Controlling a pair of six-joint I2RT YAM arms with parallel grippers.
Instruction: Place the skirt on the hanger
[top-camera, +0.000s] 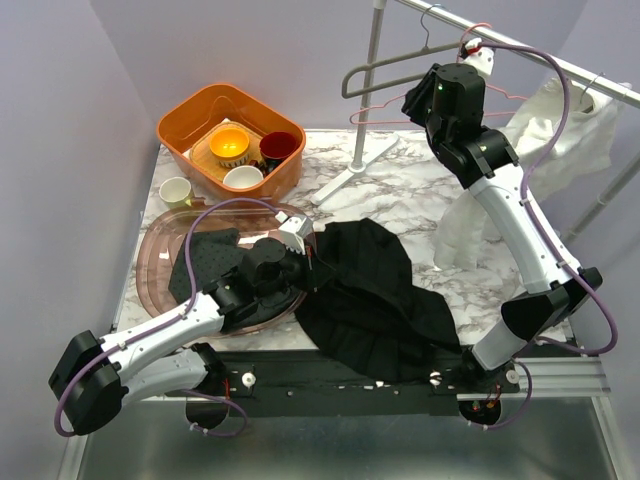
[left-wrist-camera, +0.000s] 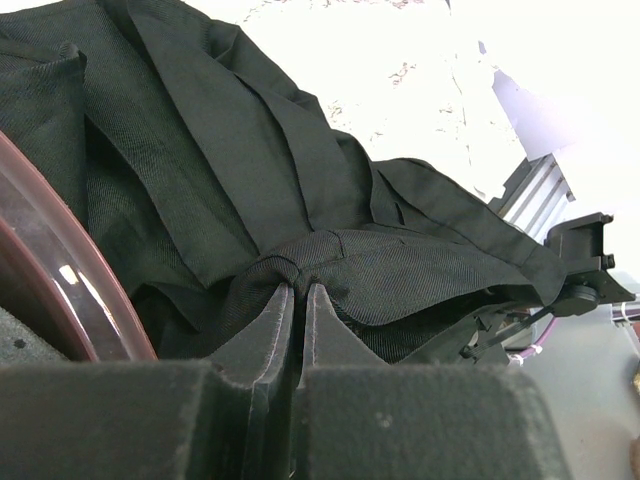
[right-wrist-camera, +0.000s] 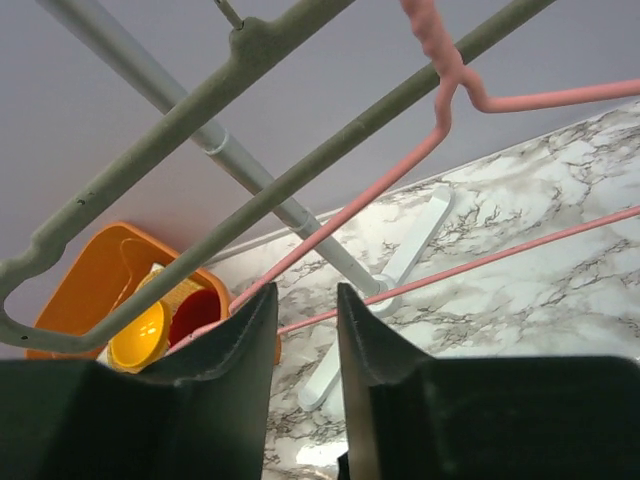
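Skirt (top-camera: 375, 290), black and pleated, lies heaped on the marble table (top-camera: 400, 180), spreading away from my left gripper (left-wrist-camera: 298, 292) toward the near edge. My left wrist camera shows what the overhead view hides: my two fingers are pressed together on a raised fold of the cloth, clamped tight. The curved rim of a pink tray (left-wrist-camera: 70, 270) sits just to one side of them. From above, that hand is only a dark shape at the skirt's edge, over the tray.

My right gripper (right-wrist-camera: 305, 295) is up by the clothes rail (top-camera: 560, 67), well apart from the skirt. Its wrist camera looks past the fingers. They stand partly apart, gripping nothing, with the thin wire of the pink hanger (right-wrist-camera: 430, 35) crossing the gap at their tips and a grey hanger (right-wrist-camera: 250, 45) above. Whether the wire touches a finger I cannot tell. Only the overhead view shows a white garment (top-camera: 560, 130) hanging beside that hand.
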